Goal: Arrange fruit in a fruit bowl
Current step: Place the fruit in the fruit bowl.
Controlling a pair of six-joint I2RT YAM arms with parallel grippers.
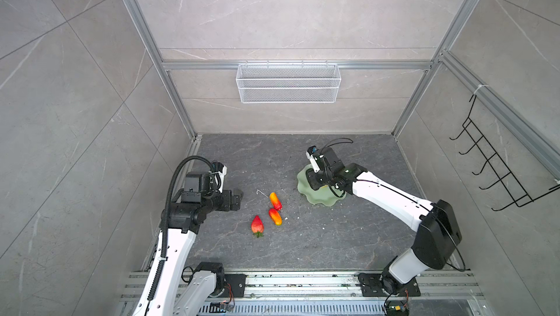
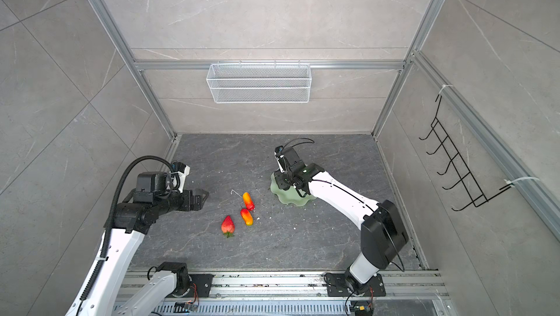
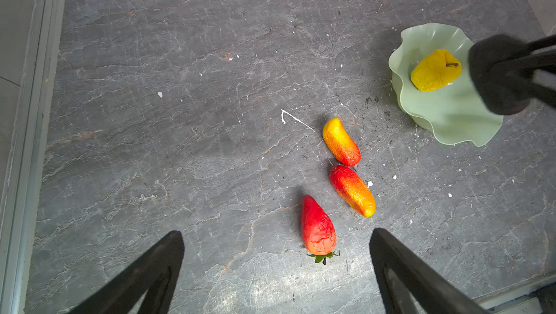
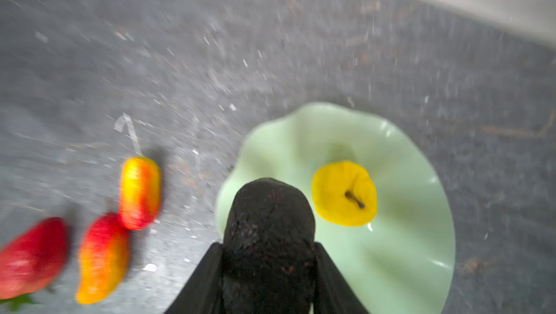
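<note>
- Fruit, both top views: strawberry and two elongated fruits are lying outside the fruit bowl.
- Left wrist view: left gripper is standing open, empty; yellow fruit is resting in the fruit bowl.
- Right wrist view: right gripper is clamping the dark oval fruit over the fruit bowl. Judged light, slightly soft; grip across the middle.

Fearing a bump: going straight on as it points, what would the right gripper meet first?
Probably the fruit bowl, near its rim, via the dark fruit the right gripper holds; depth unclear.
</note>
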